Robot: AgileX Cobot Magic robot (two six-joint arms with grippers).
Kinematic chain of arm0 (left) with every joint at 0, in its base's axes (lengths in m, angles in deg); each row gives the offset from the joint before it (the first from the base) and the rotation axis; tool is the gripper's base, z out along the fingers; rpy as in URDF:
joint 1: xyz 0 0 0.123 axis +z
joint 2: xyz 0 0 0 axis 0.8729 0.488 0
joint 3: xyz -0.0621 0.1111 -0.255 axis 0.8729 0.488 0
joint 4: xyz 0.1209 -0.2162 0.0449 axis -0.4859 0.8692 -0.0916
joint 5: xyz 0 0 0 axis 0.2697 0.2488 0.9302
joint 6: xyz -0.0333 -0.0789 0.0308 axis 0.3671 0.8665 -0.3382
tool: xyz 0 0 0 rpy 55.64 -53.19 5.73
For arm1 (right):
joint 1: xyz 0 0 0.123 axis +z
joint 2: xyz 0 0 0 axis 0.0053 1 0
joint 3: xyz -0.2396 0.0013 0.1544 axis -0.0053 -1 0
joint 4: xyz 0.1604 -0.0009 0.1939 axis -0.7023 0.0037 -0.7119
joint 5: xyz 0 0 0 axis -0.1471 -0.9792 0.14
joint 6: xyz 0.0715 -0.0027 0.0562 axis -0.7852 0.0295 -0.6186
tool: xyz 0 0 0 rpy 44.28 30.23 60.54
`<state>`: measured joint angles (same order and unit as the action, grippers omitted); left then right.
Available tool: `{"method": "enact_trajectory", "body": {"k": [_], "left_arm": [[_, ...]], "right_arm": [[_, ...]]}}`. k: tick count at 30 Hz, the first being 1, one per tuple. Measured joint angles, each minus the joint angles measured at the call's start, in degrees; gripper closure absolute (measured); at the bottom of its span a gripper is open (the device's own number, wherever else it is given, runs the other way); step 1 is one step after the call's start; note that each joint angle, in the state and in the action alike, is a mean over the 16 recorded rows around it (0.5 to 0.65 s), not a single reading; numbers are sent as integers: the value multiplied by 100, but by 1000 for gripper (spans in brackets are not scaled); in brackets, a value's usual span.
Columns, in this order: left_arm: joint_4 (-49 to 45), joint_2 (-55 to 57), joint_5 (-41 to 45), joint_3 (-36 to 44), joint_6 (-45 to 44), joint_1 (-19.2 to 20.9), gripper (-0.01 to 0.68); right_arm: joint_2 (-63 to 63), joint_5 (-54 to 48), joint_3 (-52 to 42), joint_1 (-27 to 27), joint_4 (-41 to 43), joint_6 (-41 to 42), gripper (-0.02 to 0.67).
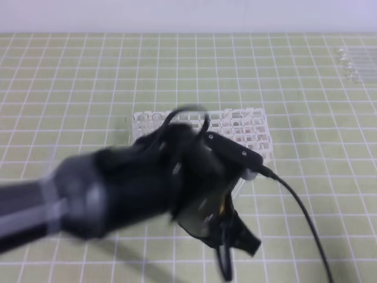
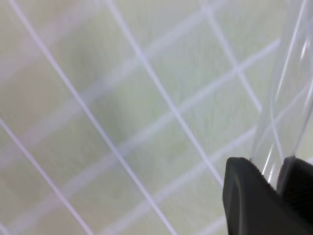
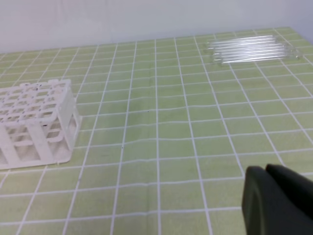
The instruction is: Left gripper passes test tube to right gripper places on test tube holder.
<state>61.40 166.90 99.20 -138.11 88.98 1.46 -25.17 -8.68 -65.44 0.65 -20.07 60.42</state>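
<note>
A: Where's the test tube [image 2: 283, 88]?

B: In the left wrist view it stands up between the two dark fingers [image 2: 247, 196] of the left claw [image 2: 274, 178], which is clenched on its lower part. The clear glass runs up and out of the top right of that view, above the green gridded tabletop [image 2: 98, 122].

A: And from overhead?

B: From the high camera the left claw [image 1: 227, 227] is a big blurred black mass coming in from the left, with its cable looping. It hangs in front of the white test tube holder [image 1: 247, 127], hiding most of the holder's left and middle. I cannot make out the tube there.

A: The right claw?

B: Only its black tips show, at the bottom right of the right wrist view [image 3: 266, 171]. They sit pressed together, clenched on nothing, above the tabletop [image 3: 161, 147].

A: Anything else in that view?

B: The test tube holder [image 3: 36, 120] stands at the left edge, well apart from that claw. A row of spare glass tubes [image 3: 252, 49] lies side by side at the far right; the high view shows them too [image 1: 350, 62], near its upper right corner.
</note>
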Motion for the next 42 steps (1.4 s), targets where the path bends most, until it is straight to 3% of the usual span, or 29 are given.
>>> {"method": "enact_trajectory", "body": {"k": [10,19,38,42], "left_arm": [[-1608,-1807,-2823,2182,106,-525,634],[-1868,-2794,-4370,3541,239,-317,640],[-2444,-2876,-5214,3712,258,-197,612],[-2452,-2883,-5360,3713,263,-195,623]], "right_arm": [[0,0,0,0,0,0,666],[0,0,0,0,0,0,666],[0,36,0,0,-12,0,666],[0,168,0,0,-468,0,666]]}}
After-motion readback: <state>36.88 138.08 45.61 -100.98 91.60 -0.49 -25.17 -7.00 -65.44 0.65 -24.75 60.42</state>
